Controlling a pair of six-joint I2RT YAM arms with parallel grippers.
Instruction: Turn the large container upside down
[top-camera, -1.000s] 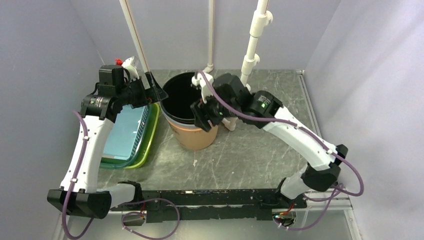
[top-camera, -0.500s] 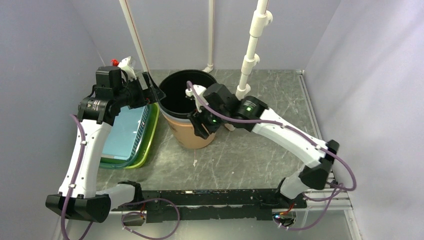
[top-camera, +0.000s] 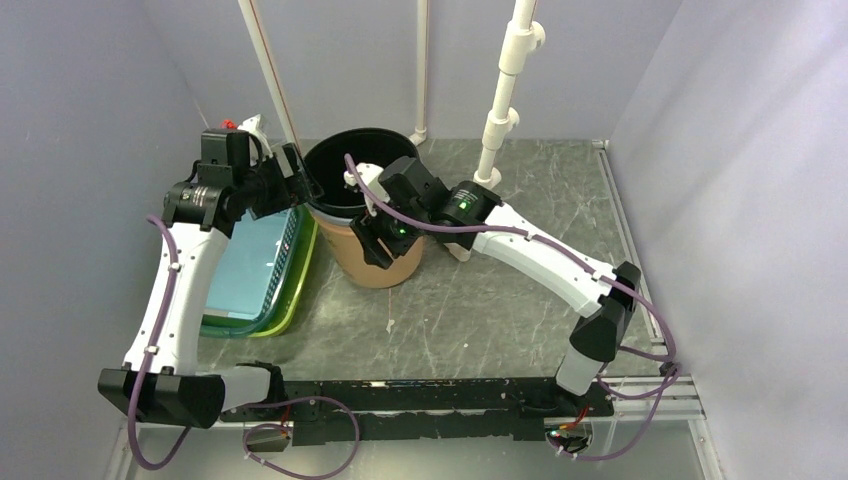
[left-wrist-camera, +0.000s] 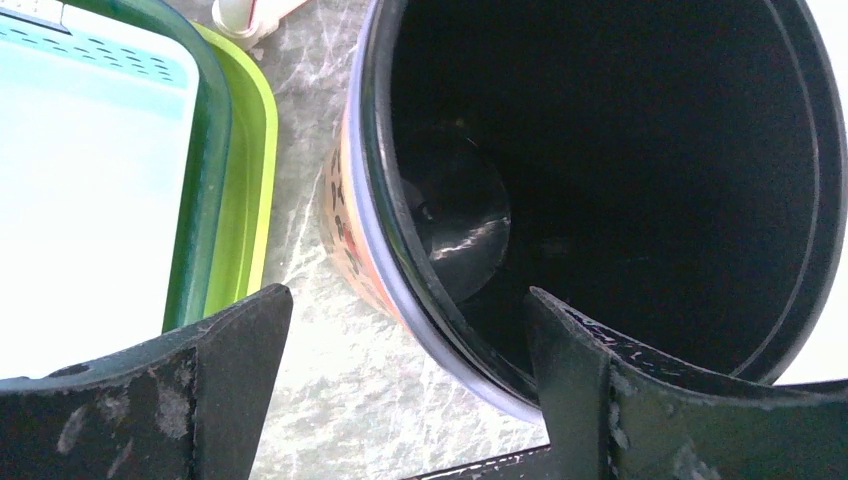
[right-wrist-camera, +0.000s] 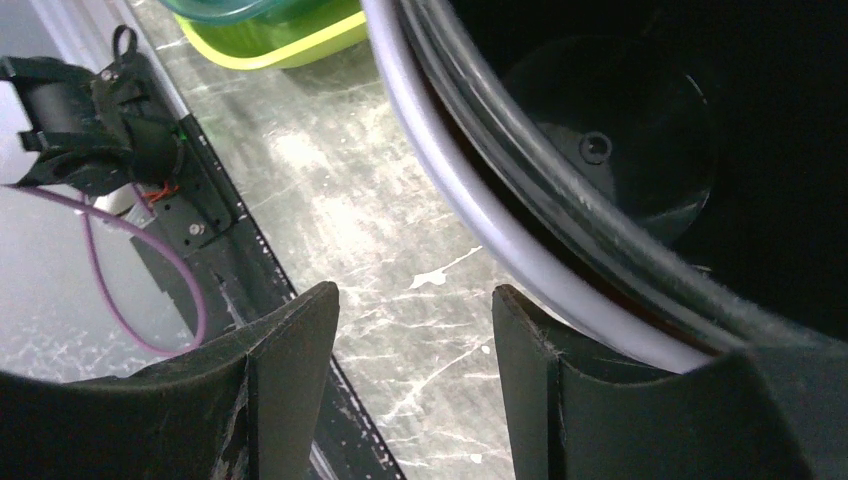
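Evidently at the grasping step: the large tan, black-lined plastic container (top-camera: 350, 255) stands upright on the grey table (top-camera: 480, 310). The left gripper (left-wrist-camera: 405, 305) gapes wide astride its rim, and the right gripper (right-wrist-camera: 415, 300) gapes wide just beside it. Next, both must clamp, then tip.

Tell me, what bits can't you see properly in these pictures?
- Container pattern: left wrist view shows a sliver; the rim hides the rest.
- Green tray: top view, the left arm covers its left side.
- Container rim: top view, the right tool hides part of it.
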